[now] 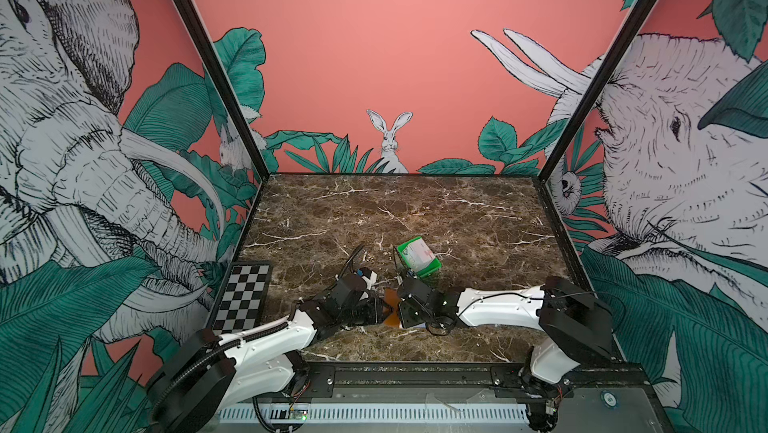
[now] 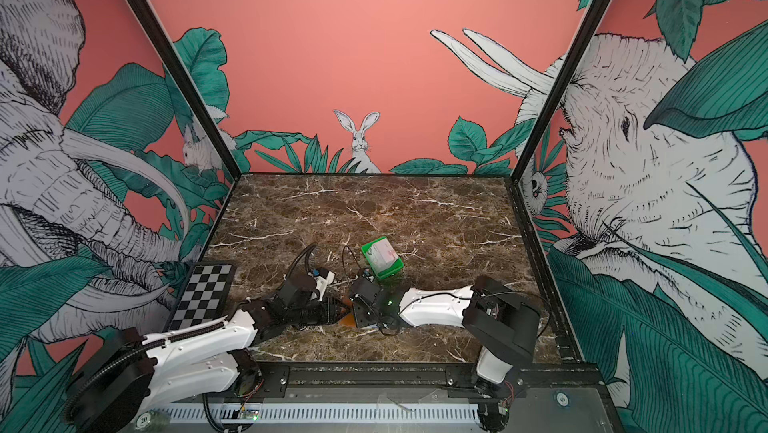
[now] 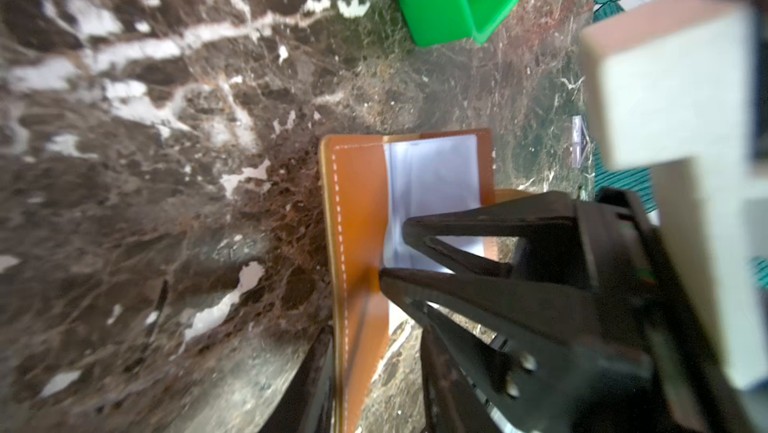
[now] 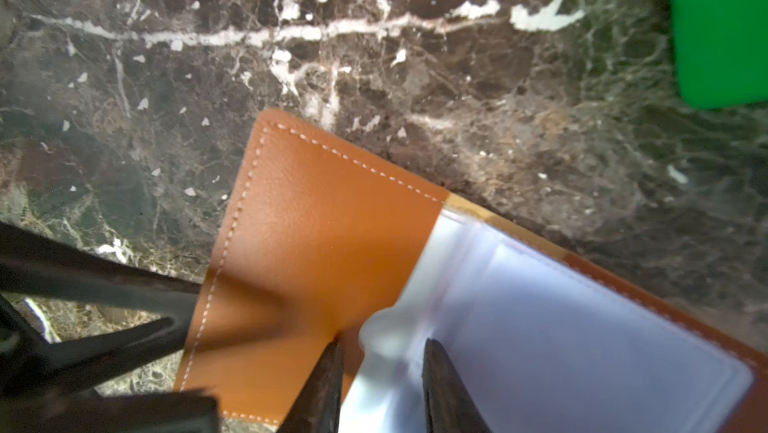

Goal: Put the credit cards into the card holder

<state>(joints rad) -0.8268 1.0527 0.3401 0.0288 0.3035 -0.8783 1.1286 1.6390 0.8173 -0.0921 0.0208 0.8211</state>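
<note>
In both top views the two arms meet low over the near middle of the brown marble worktop [image 1: 415,210]. The card holder [image 1: 392,321] [image 2: 348,321] lies between the left hand [image 1: 382,310] and the right hand [image 1: 399,306]. The hands cover most of it, so only small tan patches show, and how far either hand is open cannot be read here. Only these views show the cards [image 1: 417,254] lying in a green tray [image 1: 428,271] just behind the right hand, and a checkered board [image 1: 243,300] well off to the left.

The left wrist view shows the card holder [image 3: 357,210] open. Its tan flap [image 3: 353,186] runs back between the left hand's [image 3: 374,352] own jaws, which stand partly apart on either side of it rather than clamped flat. The right hand [image 3: 397,249] reaches in from the side, its two black tips spread over the edge of the clear sleeve [image 3: 432,177]. A corner of the tray [image 3: 432,3] lies beyond, apart from the holder.

The right wrist view alone shows the flap's [image 4: 332,223] stitched face broadside and the sleeve [image 4: 582,318] wide and pale. Whether a card sits inside it cannot be told. The right hand [image 4: 383,341] is partly open, with the sleeve's curled edge in the gap and tan showing beside one jaw. The left hand's fingers [image 4: 124,281] end at the flap's outer edge.
</note>
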